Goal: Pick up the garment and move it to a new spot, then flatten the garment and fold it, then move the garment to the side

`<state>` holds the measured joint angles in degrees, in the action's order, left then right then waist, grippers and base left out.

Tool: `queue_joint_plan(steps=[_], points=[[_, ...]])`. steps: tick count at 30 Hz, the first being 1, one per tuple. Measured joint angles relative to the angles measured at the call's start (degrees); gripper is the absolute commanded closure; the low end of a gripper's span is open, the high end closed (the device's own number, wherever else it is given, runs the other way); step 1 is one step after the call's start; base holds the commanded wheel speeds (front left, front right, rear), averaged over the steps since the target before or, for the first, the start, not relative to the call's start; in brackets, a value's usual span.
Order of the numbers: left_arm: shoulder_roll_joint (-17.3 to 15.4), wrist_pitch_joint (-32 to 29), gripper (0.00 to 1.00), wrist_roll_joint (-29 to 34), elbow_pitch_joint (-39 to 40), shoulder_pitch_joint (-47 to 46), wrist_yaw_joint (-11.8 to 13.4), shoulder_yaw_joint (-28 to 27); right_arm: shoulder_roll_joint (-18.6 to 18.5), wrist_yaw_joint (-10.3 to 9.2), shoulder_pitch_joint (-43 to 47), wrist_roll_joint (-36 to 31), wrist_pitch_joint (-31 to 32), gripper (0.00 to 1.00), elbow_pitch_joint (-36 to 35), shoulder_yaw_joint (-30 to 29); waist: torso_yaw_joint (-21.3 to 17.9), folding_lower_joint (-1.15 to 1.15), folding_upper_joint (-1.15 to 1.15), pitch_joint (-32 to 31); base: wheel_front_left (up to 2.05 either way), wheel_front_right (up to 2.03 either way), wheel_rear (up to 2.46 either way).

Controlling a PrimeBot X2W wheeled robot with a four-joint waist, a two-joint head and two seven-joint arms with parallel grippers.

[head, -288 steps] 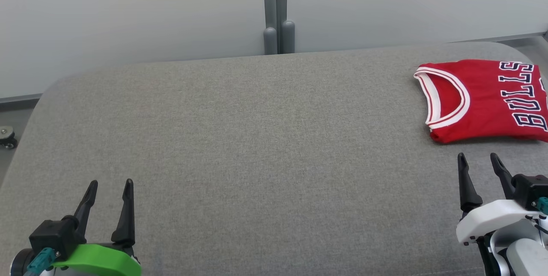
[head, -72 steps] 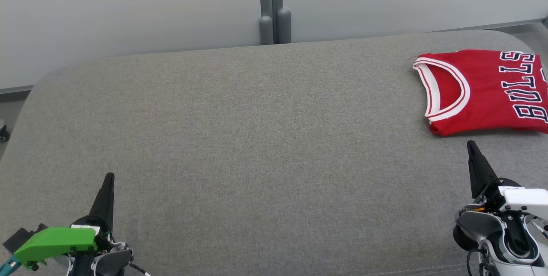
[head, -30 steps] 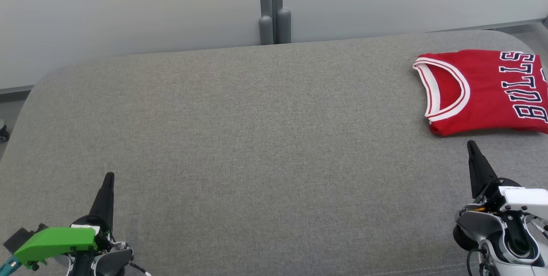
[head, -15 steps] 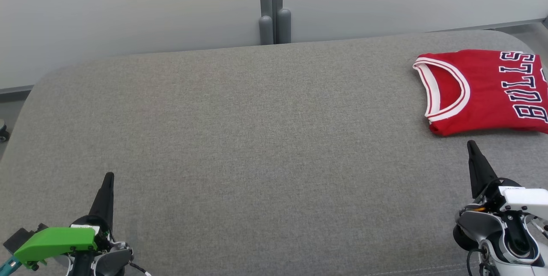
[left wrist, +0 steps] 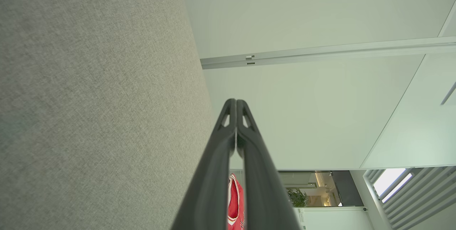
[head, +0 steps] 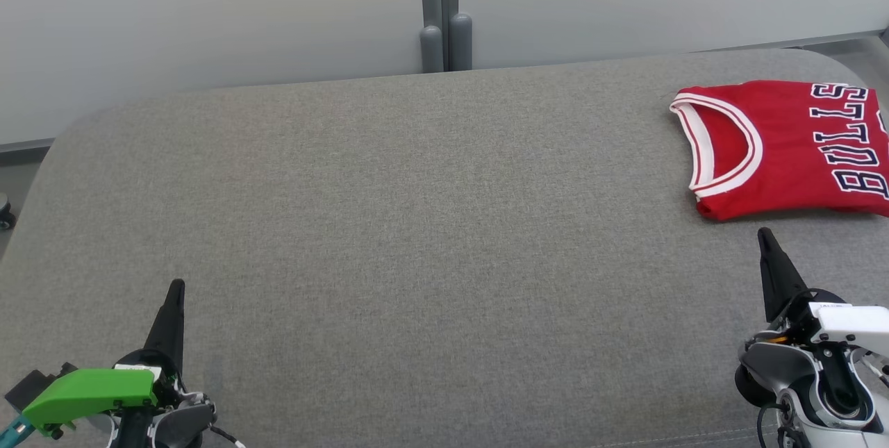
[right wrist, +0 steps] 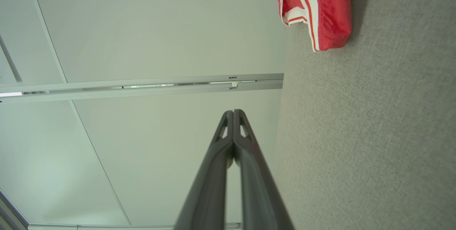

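The garment (head: 799, 149) is a red jersey with white trim and dark lettering, lying folded at the far right of the grey fabric table (head: 417, 226). My right gripper (head: 764, 234) is shut and empty, just in front of the garment's near edge, apart from it. At the lower left my left gripper (head: 177, 286) is shut too, holding nothing, far from the garment. The right wrist view has the garment (right wrist: 317, 5) at its top beside the closed fingers (right wrist: 233, 112). A sliver of the garment (left wrist: 236, 201) shows between the left gripper's (left wrist: 236, 101) finger shanks.
Pale wall panels with a grey post (head: 444, 10) stand behind the table's far edge. A caster wheel (head: 4, 212) sits on the floor past the table's left edge. The table's rounded corners fall away at left and right.
Nothing has moved over the last second. Since several seconds ago both grippers went from open to shut and turned on edge, and the camera shifted slightly.
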<state>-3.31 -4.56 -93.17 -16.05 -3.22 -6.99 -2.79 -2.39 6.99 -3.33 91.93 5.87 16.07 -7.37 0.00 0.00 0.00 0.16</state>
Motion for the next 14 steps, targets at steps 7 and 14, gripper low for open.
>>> queue_joint_plan(steps=[7,14], points=[[0.01,-0.01,1.00,0.00,0.03,0.00,0.00,-0.02,0.00,0.00,0.00,0.00,0.00,1.00,0.00,0.00,0.00,0.00,0.00,0.00,0.00,0.00,0.00],[0.03,-0.01,1.00,0.00,0.07,0.00,0.00,-0.05,0.01,0.00,0.00,0.00,0.00,1.00,-0.01,0.00,0.00,0.00,0.00,0.00,0.00,0.00,0.00]])
